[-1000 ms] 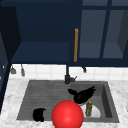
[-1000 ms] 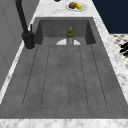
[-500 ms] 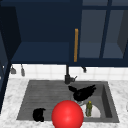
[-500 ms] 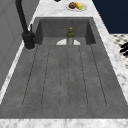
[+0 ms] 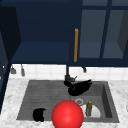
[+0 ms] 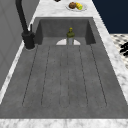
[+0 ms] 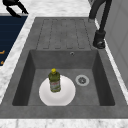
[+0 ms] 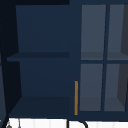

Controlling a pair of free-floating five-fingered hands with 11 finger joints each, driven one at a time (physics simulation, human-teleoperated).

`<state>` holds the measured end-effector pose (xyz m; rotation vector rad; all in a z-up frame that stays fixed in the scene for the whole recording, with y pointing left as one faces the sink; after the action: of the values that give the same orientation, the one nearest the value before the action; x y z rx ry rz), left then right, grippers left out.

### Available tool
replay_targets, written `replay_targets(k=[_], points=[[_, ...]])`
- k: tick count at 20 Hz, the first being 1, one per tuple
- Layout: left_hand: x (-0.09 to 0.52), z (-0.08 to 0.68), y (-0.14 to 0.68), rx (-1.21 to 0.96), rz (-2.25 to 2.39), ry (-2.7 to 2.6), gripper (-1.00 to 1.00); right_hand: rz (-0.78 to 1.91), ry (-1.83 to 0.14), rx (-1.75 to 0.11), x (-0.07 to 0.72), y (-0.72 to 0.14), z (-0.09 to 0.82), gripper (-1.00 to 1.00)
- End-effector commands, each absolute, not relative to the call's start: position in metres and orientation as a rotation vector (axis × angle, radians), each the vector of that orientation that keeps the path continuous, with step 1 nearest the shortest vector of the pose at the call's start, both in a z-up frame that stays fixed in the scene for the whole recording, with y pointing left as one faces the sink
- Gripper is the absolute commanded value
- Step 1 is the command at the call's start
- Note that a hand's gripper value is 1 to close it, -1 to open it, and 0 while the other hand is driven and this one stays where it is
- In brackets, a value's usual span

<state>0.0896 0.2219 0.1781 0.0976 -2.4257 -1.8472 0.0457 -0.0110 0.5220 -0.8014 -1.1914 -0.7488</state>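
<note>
The dark blue wall cabinet is hanging above the sink, its left door standing open and an orange handle along the edge of the closed right door. Below it, the grey sink is sitting in the marble worktop, a ribbed drainboard to one side and a black faucet at the back. A red ball is showing at the sink's front edge. The right robot hand is hovering over the basin with fingers relaxed and spread, holding nothing. The left robot hand is hanging at the front edge; I cannot tell how its fingers are set. A white plate is lying in the basin, and a green bottle is standing upright on it.
</note>
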Motion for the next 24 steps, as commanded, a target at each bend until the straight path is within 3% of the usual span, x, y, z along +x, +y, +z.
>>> replay_targets(k=[1, 15, 24], points=[[0.090, 0.178, 0.222, 0.098, -1.847, -2.426, 0.00, -0.732, -1.218, -0.834, 0.046, 0.001, 0.552, -1.00], [0.090, 0.178, 0.222, 0.098, -1.847, -2.426, 0.00, -0.702, -1.258, -0.876, 0.062, 0.006, 0.660, -1.00], [0.090, 0.178, 0.222, 0.098, -1.847, -2.426, 0.00, -0.707, -1.241, -0.872, 0.133, -0.026, 0.709, -1.00]])
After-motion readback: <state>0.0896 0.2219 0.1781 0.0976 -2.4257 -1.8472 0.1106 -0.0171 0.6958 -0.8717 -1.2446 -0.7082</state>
